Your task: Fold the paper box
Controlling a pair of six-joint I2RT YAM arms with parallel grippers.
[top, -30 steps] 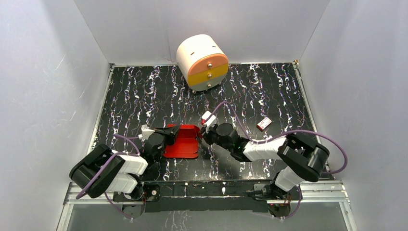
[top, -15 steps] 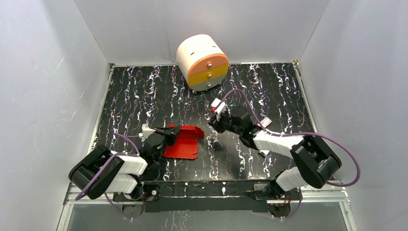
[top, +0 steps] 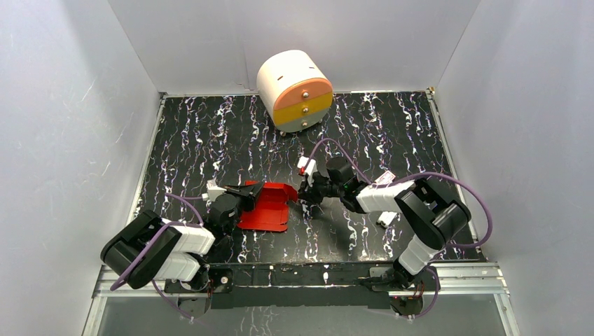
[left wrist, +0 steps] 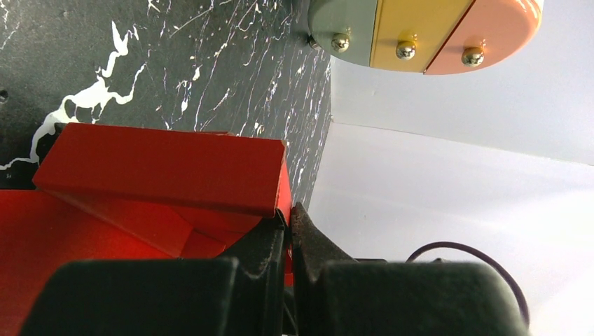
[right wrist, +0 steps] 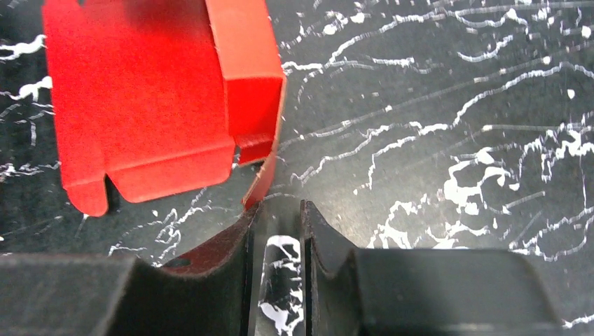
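Your left gripper (left wrist: 288, 218) has its fingers pressed together on a raised side wall of the paper box (top: 267, 208), with the thin red card nipped between the tips at the wall's upper corner. Your right gripper (right wrist: 279, 210) has its fingers a narrow gap apart, grips nothing, and shows only the table (top: 210, 133) between them. One fingertip (right wrist: 245, 225) sits just beside the loose flap at the box's corner; you cannot tell whether it touches. The box lies on the near middle of the black marbled table, between the two grippers. It is partly folded, a flat red panel with tabs along one edge and walls standing at its far side, and only red card shows inside. Well beyond it, at the far edge, the round drawer unit (top: 294, 87) has its three fronts shut, so its contents are hidden. A small red-and-white packet (top: 384, 179) peeks out beside the right forearm.
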